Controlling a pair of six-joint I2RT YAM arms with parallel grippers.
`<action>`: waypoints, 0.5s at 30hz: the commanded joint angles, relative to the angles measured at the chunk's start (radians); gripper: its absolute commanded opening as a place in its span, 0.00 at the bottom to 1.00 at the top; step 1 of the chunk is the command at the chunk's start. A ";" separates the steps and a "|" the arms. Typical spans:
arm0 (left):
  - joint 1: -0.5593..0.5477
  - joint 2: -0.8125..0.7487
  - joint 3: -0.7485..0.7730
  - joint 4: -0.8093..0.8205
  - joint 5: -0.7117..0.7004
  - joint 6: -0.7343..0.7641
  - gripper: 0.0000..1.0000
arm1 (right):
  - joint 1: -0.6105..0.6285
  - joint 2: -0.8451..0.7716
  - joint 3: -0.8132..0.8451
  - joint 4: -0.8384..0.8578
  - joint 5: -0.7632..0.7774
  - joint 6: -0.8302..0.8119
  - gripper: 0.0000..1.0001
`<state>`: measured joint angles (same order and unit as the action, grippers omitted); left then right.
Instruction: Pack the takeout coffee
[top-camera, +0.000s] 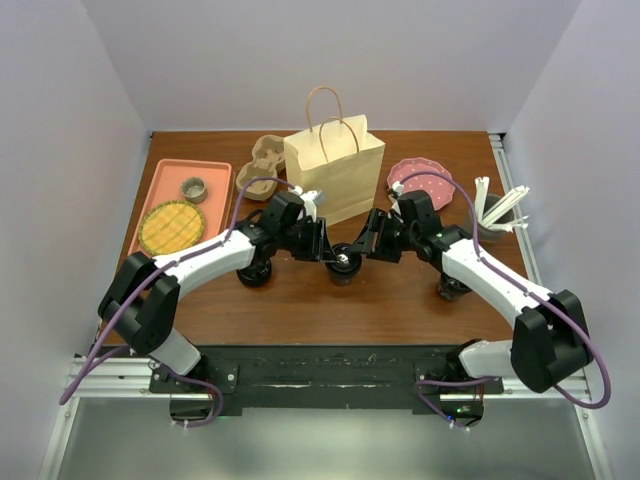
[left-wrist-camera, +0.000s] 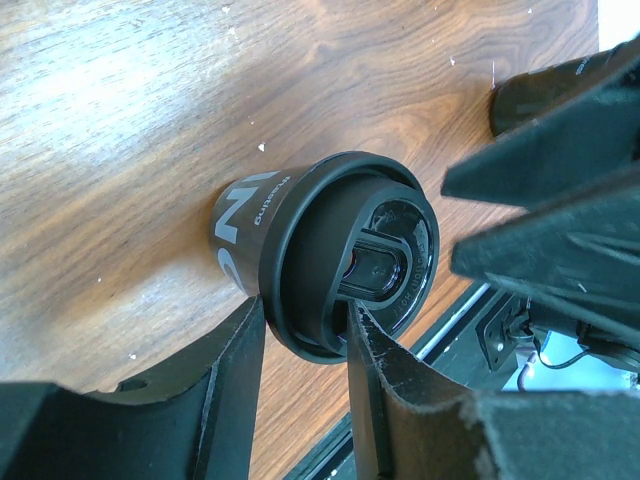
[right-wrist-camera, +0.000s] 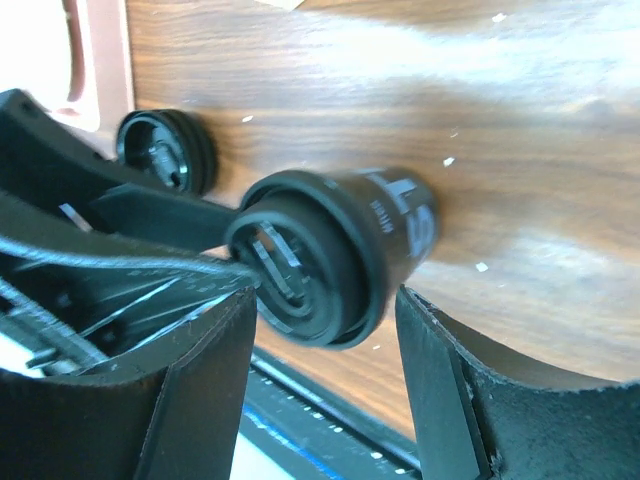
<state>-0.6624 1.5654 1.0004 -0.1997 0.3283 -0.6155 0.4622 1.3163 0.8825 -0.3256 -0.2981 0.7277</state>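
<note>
The cup (top-camera: 345, 262) is at the middle of the bench (top-camera: 300, 310), a little toward the near edge. It looks upright on the wood, and both arms meet at it. A left cup (top-camera: 255, 272) and a right cup (top-camera: 452, 288) of the same kind stand apart on each side.

The right gripper (right-wrist-camera: 325, 300) has its jaws spread wide, with its fingertips up by the lid and not clamped. The left gripper (left-wrist-camera: 305, 315) has its jaws much narrower and sits at the rim of the lid. It pinches the rim.

The step in hand seems to be taking hold of this cup. To do it well, only one gripper should carry it. The right one would have to go lower to close on the body below the lid. A grip on the lid alone may pull the lid off, so the left gripper should let go or back away before the lift. The cup must stay upright when it rises.

Further back, toward the far edge, the bag (top-camera: 335, 172) stands with its mouth up, and the carrier (top-camera: 264, 165) is just beside it on the left. The lift should be high enough to pass over the bag's rim and handles.
</note>
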 joint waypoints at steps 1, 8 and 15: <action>-0.006 0.048 -0.002 -0.096 -0.095 0.072 0.39 | -0.043 0.015 0.009 0.049 -0.079 -0.093 0.59; -0.006 0.070 0.004 -0.115 -0.101 0.077 0.38 | -0.097 0.090 -0.007 0.135 -0.288 -0.137 0.52; -0.006 0.071 0.004 -0.132 -0.113 0.079 0.38 | -0.103 0.141 -0.063 0.183 -0.349 -0.157 0.47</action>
<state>-0.6636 1.5867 1.0203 -0.2039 0.3286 -0.6090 0.3634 1.4513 0.8524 -0.1993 -0.5709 0.6067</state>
